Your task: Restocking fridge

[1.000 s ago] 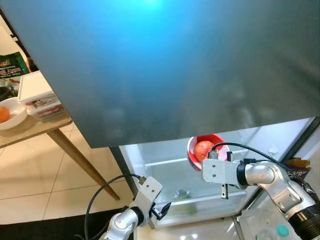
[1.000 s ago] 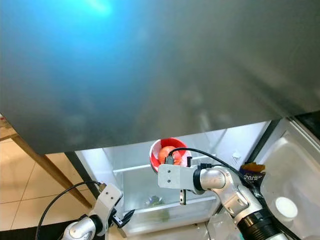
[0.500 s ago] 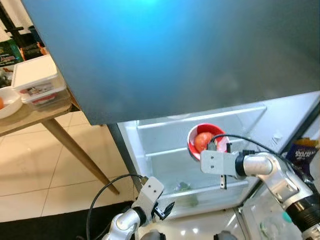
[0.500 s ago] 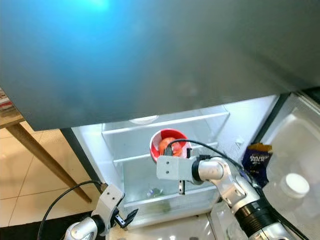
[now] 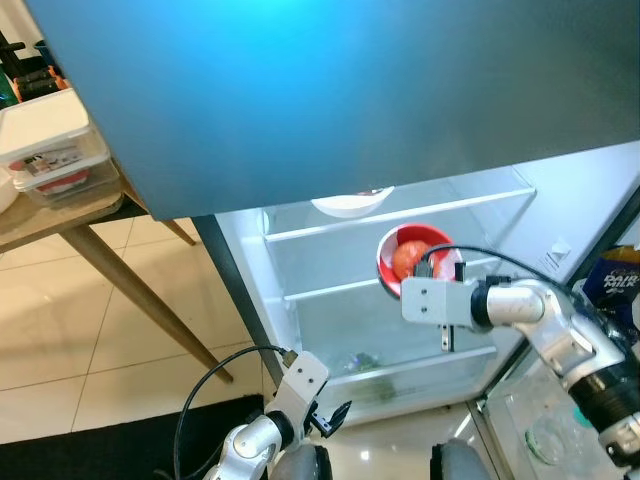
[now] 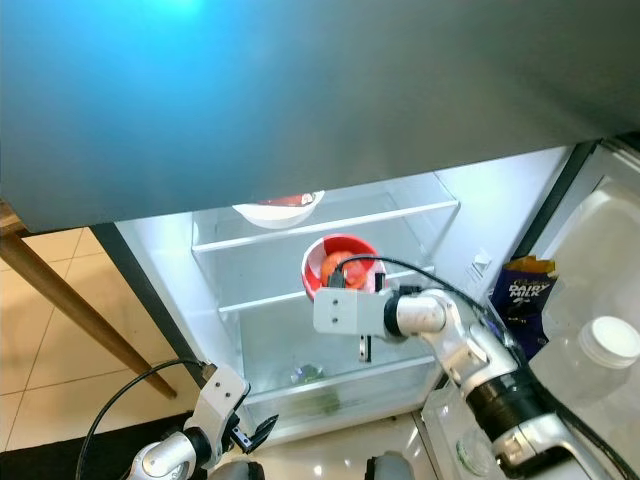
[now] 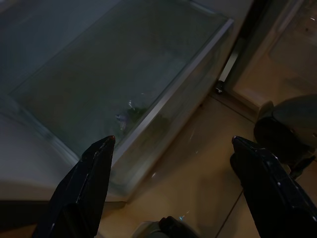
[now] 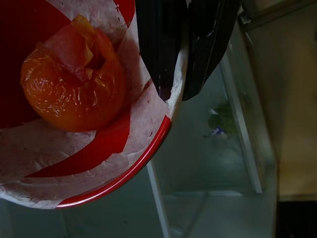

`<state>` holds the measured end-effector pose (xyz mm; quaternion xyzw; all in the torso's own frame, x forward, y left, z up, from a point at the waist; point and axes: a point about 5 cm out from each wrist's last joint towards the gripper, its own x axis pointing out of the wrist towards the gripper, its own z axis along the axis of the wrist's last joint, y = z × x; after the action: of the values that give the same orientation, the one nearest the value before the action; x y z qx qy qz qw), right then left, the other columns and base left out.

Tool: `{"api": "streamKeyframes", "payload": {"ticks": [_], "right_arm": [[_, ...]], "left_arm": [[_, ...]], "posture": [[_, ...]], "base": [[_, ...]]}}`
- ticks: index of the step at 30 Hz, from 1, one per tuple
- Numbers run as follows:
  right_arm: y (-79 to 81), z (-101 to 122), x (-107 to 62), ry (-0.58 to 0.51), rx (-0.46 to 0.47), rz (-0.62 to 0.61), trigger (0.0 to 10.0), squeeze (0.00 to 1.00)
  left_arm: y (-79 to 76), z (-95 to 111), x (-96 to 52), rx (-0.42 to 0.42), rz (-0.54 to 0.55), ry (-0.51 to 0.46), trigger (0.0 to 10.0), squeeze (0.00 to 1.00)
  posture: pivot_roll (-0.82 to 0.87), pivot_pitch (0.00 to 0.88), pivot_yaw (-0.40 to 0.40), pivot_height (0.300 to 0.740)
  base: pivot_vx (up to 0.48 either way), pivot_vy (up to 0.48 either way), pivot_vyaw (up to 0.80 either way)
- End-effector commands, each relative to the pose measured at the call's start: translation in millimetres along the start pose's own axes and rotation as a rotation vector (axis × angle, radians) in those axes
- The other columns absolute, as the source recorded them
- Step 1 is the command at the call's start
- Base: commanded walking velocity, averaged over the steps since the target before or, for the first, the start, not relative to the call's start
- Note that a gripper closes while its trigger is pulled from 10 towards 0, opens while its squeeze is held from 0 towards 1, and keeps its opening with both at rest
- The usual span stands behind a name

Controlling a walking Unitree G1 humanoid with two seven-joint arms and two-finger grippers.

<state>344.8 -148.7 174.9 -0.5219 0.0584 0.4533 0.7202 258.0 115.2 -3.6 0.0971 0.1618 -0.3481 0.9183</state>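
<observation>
Bowl (image 5: 408, 256), red and paper-lined, sits rim-up in the right tool (image 8: 184, 74), whose two fingers are clamped on its near rim; a round orange fruit (image 8: 74, 89) in clear wrap lies inside, and being round, neither shows a long axis. The bowl hangs inside the open fridge (image 5: 300, 300), just above the front edge of the middle glass shelf (image 5: 340, 290) and toward that shelf's right end. The left half of that shelf is bare. On the shelf above, a white dish (image 5: 350, 203) rests at the front edge near the middle, partly hidden by the dark door edge overhead. Low down is the clear drawer (image 7: 129, 84) with something green inside. The left tool (image 7: 173, 183) hangs low before the drawer's front left corner, fingers spread wide apart, holding nothing. A wooden counter (image 5: 60, 235) stands left of the fridge.
</observation>
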Motion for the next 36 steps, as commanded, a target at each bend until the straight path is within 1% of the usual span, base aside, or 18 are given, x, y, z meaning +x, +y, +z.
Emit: {"api": "streamKeyframes", "payload": {"ticks": [1,2,3,4,5,8,13,16,21,23,24,25,26,30,36], "right_arm": [[-8.1,2.7,-5.9,-0.015,-0.021,0.002,10.0,0.0],[-8.1,2.7,-5.9,-0.015,-0.021,0.002,10.0,0.0],[-11.7,2.7,-8.6,-0.011,-0.026,0.006,10.0,0.0],[-21.0,2.0,-15.8,0.0,-0.035,0.012,10.0,0.0],[-21.0,2.0,-15.8,0.0,-0.035,0.012,10.0,0.0],[-32.0,-0.2,-26.6,0.022,-0.039,0.024,10.0,0.0],[-38.7,-0.5,-34.8,0.032,-0.044,0.042,10.0,0.0],[-42.5,0.5,-37.1,0.033,-0.049,0.032,10.0,0.0],[-46.2,1.3,-38.1,0.033,-0.056,0.021,10.0,0.0],[-57.6,3.1,-34.8,0.033,-0.064,-0.057,10.0,0.0],[-68.6,6.3,-31.0,0.037,-0.074,-0.13,10.0,0.01],[-70.4,7.0,-30.4,0.038,-0.076,-0.141,10.0,0.01],[-72.0,9.0,-29.9,0.031,-0.076,-0.143,10.0,0.06],[-76.6,14.2,-30.0,0.015,-0.079,-0.142,10.0,0.07],[-84.9,16.0,-29.9,0.024,-0.087,-0.166,10.0,0.07]], "left_arm": [[-3.9,-4.3,-1.7,-0.01,-0.011,0.016,10.0,0.0],[-3.9,-4.3,-1.7,-0.01,-0.011,0.016,10.0,0.0],[-3.9,-4.2,-1.6,-0.01,-0.011,0.016,10.0,0.0],[-3.9,-4.3,-1.9,-0.01,-0.012,0.015,10.0,0.0],[-3.9,-4.3,-1.9,-0.01,-0.012,0.015,10.0,0.0],[-4.5,-4.6,-2.0,-0.011,-0.015,0.014,10.0,0.0],[-5.1,-4.7,-2.1,-0.01,-0.018,0.014,10.0,0.0],[-5.1,-4.8,-2.1,-0.01,-0.018,0.015,10.0,0.0],[-5.1,-4.7,-2.1,-0.01,-0.019,0.016,10.0,0.0],[-5.2,-5.0,-2.1,-0.01,-0.02,0.017,10.0,0.0],[-5.8,-4.6,-1.5,-0.009,-0.023,0.016,10.0,0.0],[-6.0,-4.5,-1.3,-0.008,-0.023,0.015,10.0,0.0],[-6.1,-4.2,-1.1,-0.008,-0.024,0.014,10.0,0.0],[-6.5,-4.0,-1.1,-0.008,-0.024,0.01,10.0,0.0],[-7.4,-5.0,-1.9,-0.008,-0.025,0.011,10.0,0.0]], "posture": [[-0.1,0.146,0.068,0.621],[-0.1,0.146,0.068,0.621],[-0.1,0.146,0.068,0.621],[-0.1,0.143,0.068,0.621],[-0.1,0.143,0.068,0.621],[-0.1,0.142,0.069,0.621],[-0.1,0.139,0.068,0.621],[-0.1,0.137,0.068,0.621],[-0.1,0.137,0.068,0.621],[-0.1,0.134,0.071,0.621],[-0.1,0.135,0.068,0.621],[-0.1,0.135,0.068,0.621],[-0.1,0.136,0.065,0.621],[-0.09,0.137,0.06,0.621],[-0.09,0.137,0.059,0.621]], "base": [[0.0,0.0,0.0],[0.0,0.0,0.0],[0.0,0.0,0.0],[0.0,0.0,0.0],[0.0,0.0,0.0],[0.0,0.0,0.0],[0.0,0.0,0.0],[0.0,0.0,0.0],[0.0,0.0,0.0],[0.0,0.0,0.0],[0.0,0.0,0.0],[0.0,0.0,0.0],[0.0,0.0,0.0],[0.0,0.0,0.0],[0.0,0.0,0.0]]}}
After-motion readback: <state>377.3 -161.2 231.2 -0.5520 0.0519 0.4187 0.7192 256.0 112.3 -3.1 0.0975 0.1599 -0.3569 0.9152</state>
